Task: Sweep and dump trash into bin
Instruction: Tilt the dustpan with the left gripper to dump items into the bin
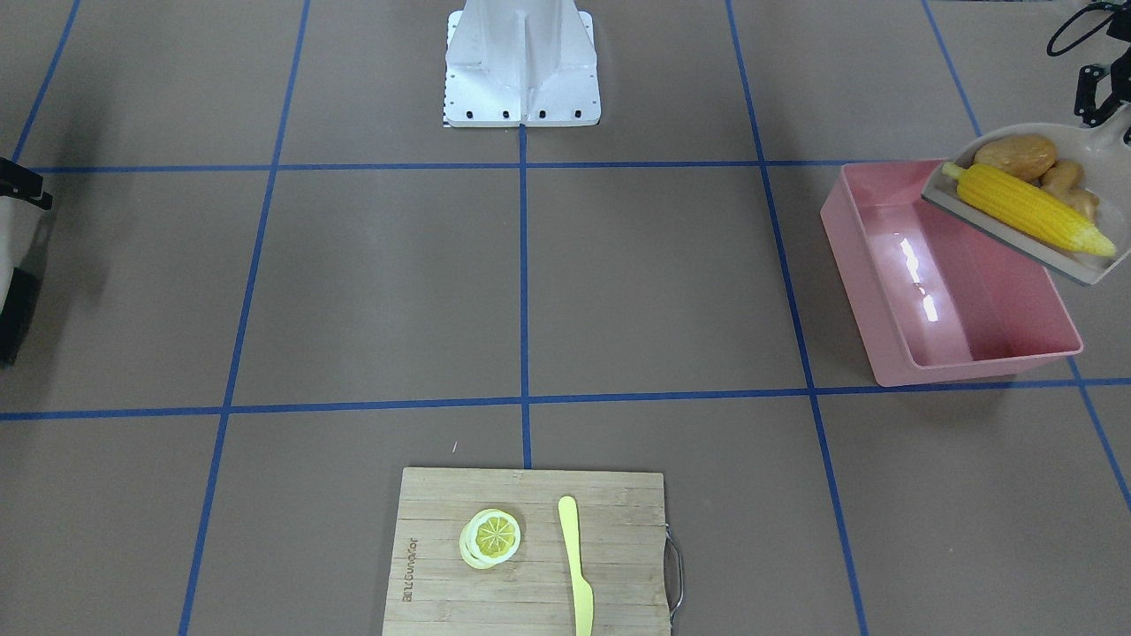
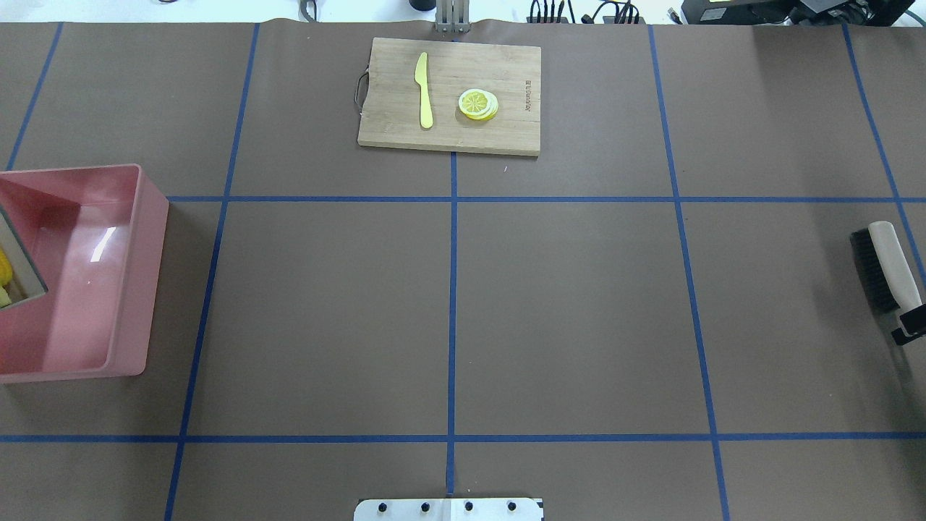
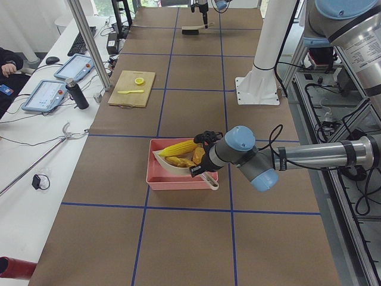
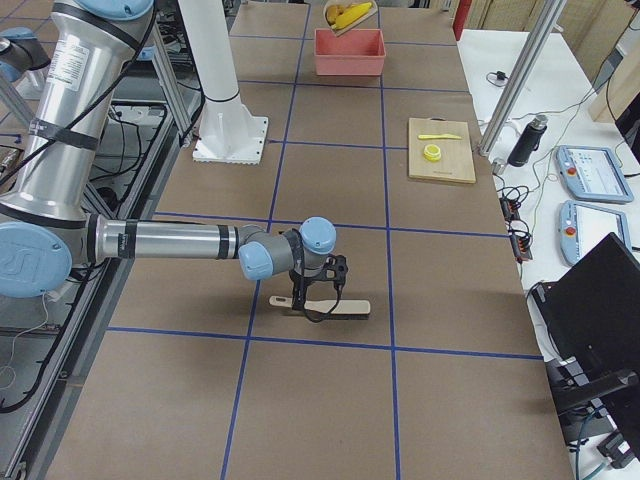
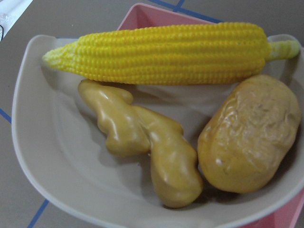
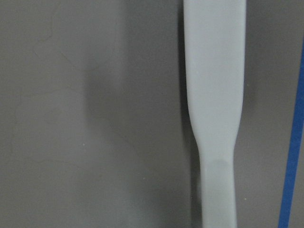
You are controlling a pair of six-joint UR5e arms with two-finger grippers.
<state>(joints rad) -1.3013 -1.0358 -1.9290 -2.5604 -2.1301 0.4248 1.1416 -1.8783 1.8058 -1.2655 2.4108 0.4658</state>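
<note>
- Brown counter (image 2: 579, 304) crossed by blue tape lines (image 2: 452, 325).
- White side desk (image 3: 24, 202) alongside, carrying two tablets (image 3: 43, 95) and a dark bottle (image 3: 78, 96).
- Aluminium post (image 3: 90, 44) at its edge.

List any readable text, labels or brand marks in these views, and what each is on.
Cutting board: burnt-in brand mark along one short edge, sideways, too blurred to read with confidence.
Tablet screens on the side desk: too small to read.
Pink bin, dustpan, brush: no text visible.
</note>
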